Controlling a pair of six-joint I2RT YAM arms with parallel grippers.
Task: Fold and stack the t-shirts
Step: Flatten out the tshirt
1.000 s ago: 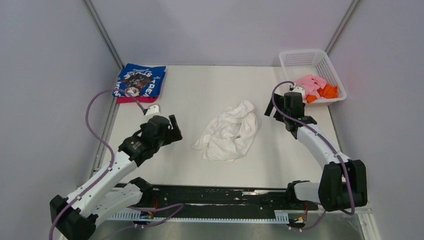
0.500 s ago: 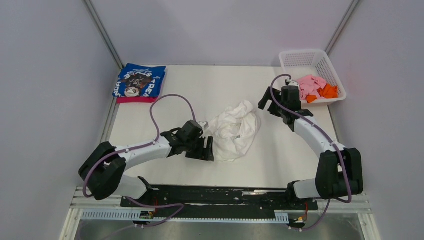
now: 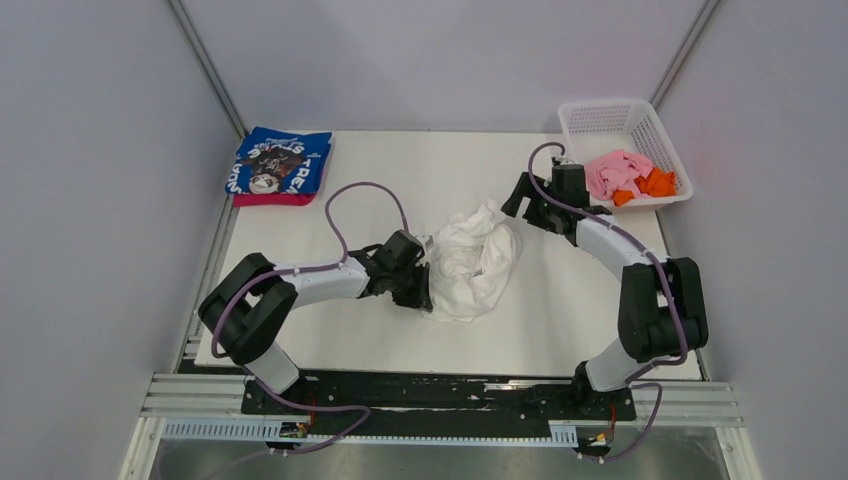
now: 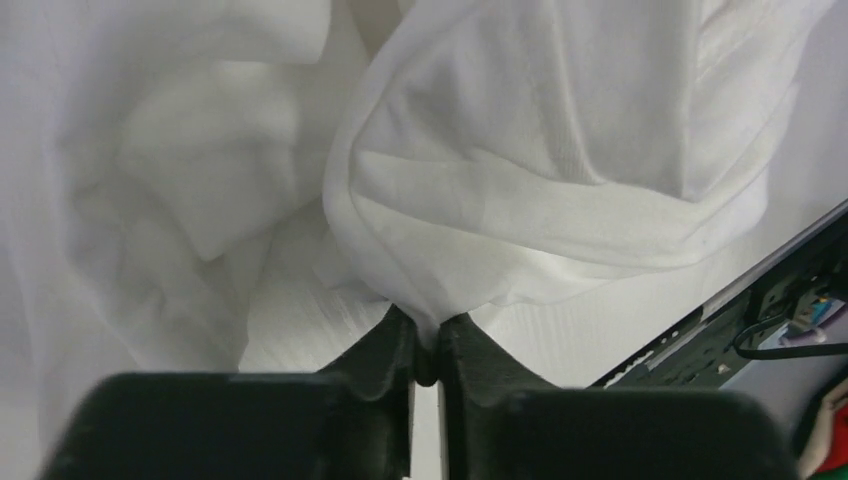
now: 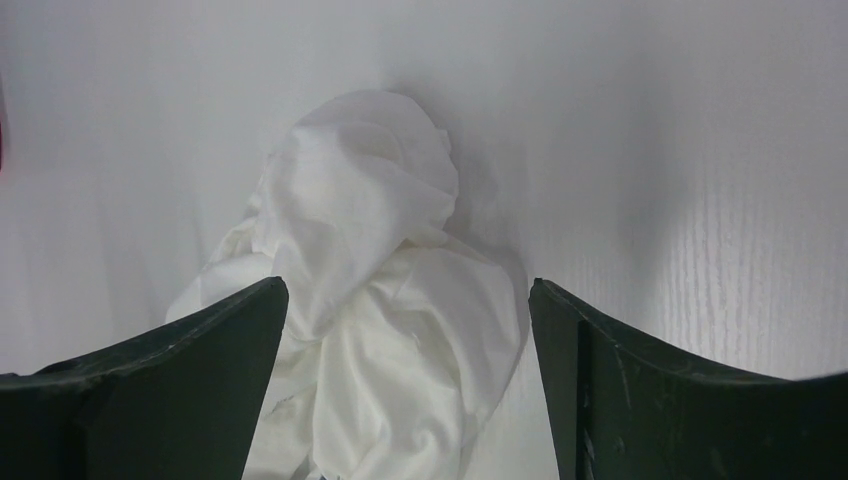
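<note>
A crumpled white t-shirt (image 3: 470, 262) lies in a heap at the table's middle. My left gripper (image 3: 420, 292) is at its near-left edge, shut on a fold of the white cloth (image 4: 430, 300). My right gripper (image 3: 522, 200) hovers open just right of the heap's far end, and the white t-shirt (image 5: 380, 290) shows between and beyond its spread fingers. A folded blue t-shirt with white lettering (image 3: 281, 160) rests on a magenta t-shirt (image 3: 270, 199) at the far left. Pink (image 3: 615, 172) and orange (image 3: 655, 184) t-shirts lie in the basket.
A white plastic lattice basket (image 3: 600, 118) stands at the far right corner. Metal frame posts rise at both far corners, with grey walls on either side. A black rail (image 3: 440, 392) runs along the near edge by the arm bases.
My left arm swung right from the table's left to the white t-shirt and its jaws closed on the cloth edge. My right gripper shifted left and farther back, toward the heap.
</note>
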